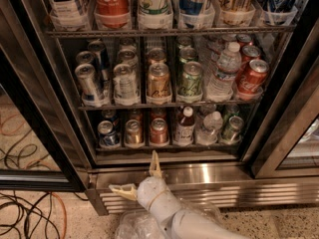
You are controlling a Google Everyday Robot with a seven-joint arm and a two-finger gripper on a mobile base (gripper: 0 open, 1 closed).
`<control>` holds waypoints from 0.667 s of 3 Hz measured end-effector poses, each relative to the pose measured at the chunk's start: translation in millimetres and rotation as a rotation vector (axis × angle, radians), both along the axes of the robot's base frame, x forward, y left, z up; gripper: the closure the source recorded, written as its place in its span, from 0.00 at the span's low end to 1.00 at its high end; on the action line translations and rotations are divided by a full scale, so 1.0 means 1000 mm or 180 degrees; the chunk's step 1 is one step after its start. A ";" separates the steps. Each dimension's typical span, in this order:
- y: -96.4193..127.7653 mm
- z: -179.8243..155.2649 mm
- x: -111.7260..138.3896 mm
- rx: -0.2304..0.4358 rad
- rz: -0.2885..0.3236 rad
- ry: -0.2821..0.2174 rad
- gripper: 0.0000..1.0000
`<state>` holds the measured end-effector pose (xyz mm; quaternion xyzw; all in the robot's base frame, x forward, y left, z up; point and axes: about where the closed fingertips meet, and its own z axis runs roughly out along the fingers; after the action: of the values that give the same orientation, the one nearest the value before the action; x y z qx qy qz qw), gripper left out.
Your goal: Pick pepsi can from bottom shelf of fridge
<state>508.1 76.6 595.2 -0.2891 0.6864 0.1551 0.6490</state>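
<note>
The pepsi can (107, 134) stands at the far left front of the bottom shelf (164, 147) of the open fridge (279, 133). It is dark blue with a silver top. My gripper (138, 177) is below the shelf, in front of the steel base, to the lower right of the can. It is open and empty, with one cream finger pointing up at the shelf edge and the other pointing left. My white arm runs off the bottom of the view.
On the bottom shelf, right of the pepsi can, stand a copper-brown can (133, 132), a red can (159, 131), a small bottle (185, 126), a water bottle (209, 128) and a green can (232, 128). Cables (25, 213) lie on the floor at left. Crumpled plastic (134, 225) lies by the arm.
</note>
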 end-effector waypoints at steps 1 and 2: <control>0.019 -0.010 -0.006 0.0166 -0.0166 -0.0068 0.00; 0.007 -0.018 0.002 0.0164 -0.0358 -0.0022 0.00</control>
<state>509.6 83.7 577.1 -0.2338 0.6952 0.1350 0.6663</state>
